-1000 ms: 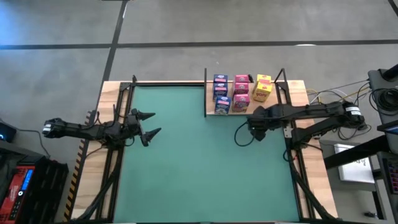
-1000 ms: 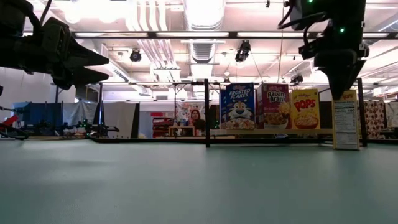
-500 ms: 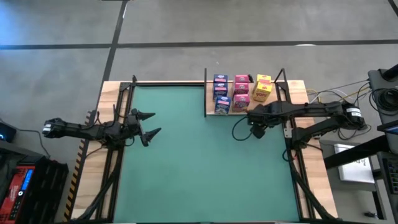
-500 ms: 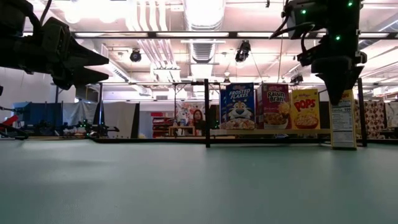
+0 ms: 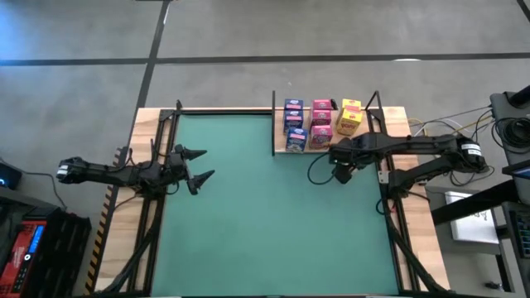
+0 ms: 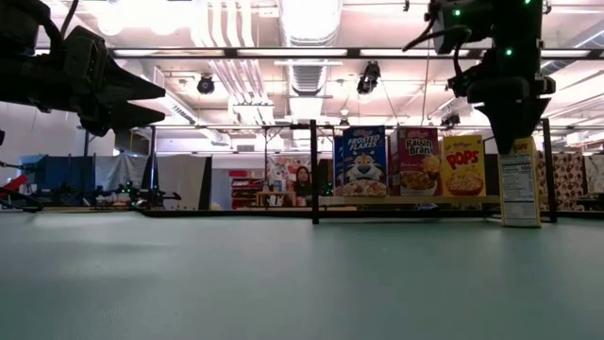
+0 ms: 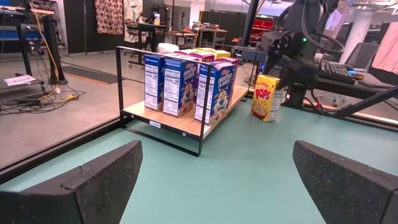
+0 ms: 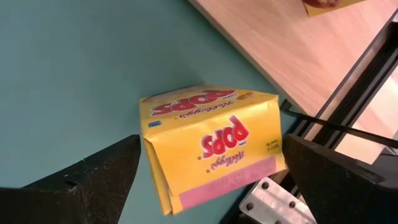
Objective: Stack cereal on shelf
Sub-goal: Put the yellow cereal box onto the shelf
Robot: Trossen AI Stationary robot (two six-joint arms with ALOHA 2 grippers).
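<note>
Right wrist view looks straight down on a yellow Pops box (image 8: 214, 146) standing on the green counter (image 8: 74, 68), framed between the right gripper's (image 8: 208, 180) spread fingers, which hang above it, released and grasping nothing. In the high view this gripper (image 5: 341, 171) sits right of centre, just below the shelf (image 5: 327, 147); the box under it is hidden there.

Low view, at right, shows the same box (image 6: 520, 189) upright on the counter just beside the shelf's black post (image 6: 546, 170) — off the board, so it is most likely the one box left to place.

Farther back, the shelf fills the upper middle of the high view with the rest of the cereal: blue Frosted Flakes boxes (image 5: 294, 124), pink Raisin Bran boxes (image 5: 321, 124), and yellow Pops boxes (image 5: 349, 117). The task looks nearly finished.

What stands in the way, as I judge it, is the post and the boxes already shelved — the loose box must clear both.

At far left of the high view the left gripper (image 5: 197, 165) waits, fingers spread, empty.
</note>
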